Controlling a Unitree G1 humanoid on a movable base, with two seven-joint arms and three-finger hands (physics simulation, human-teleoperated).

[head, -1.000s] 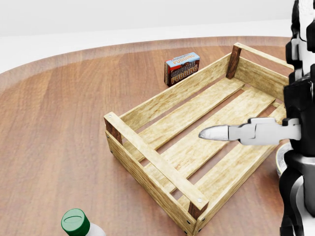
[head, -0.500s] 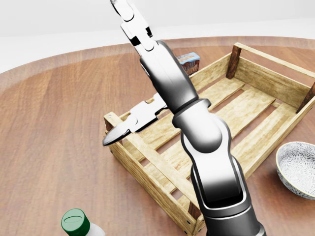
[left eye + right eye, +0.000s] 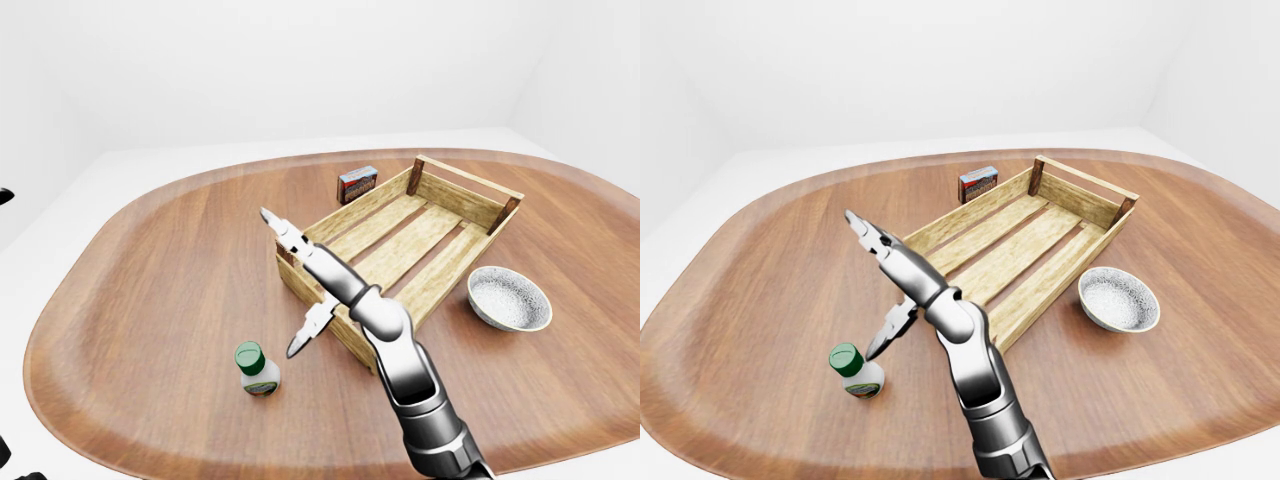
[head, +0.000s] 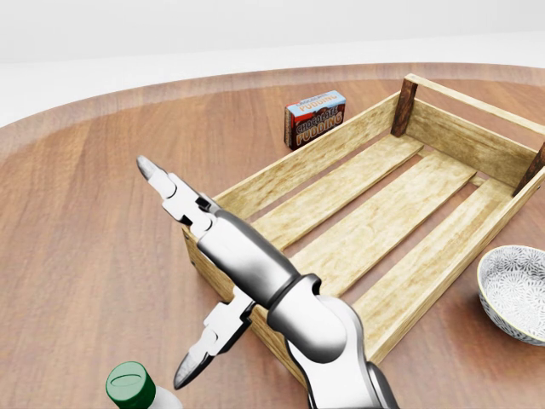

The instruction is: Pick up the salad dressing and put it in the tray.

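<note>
The right hand [image 3: 292, 290] is reaching out over the wooden table [image 3: 150, 260], fingers spread wide: one long finger [image 4: 166, 189] points up and away toward the top left of the head view, while another finger [image 4: 204, 341] splays off downward, its dark tip aimed toward the bottle cap. Nothing is held; the hand touches nothing that can be seen, and there is clear wood visible between that lower fingertip and the bottle in the left-eye view. The salad dressing [image 3: 257, 369] sits near the lower left of the table, just beside the hand and to the left of the tray's near corner, not in the tray. It stands upright on its base, long axis vertical, green cap on top, white body with a green-and-red label below. In the head view only its cap and shoulder peek in at the bottom edge. The tray [image 3: 455, 195], a slatted wooden crate, lies diagonally across the middle of the table, its long side running from lower left to upper right, and its slats are bare. A small chocolate pudding box [image 4: 315, 118] stands just beyond its far long wall, and a patterned bowl [image 3: 509, 298] rests just to its right. The left hand does not show clearly in any view.
</note>
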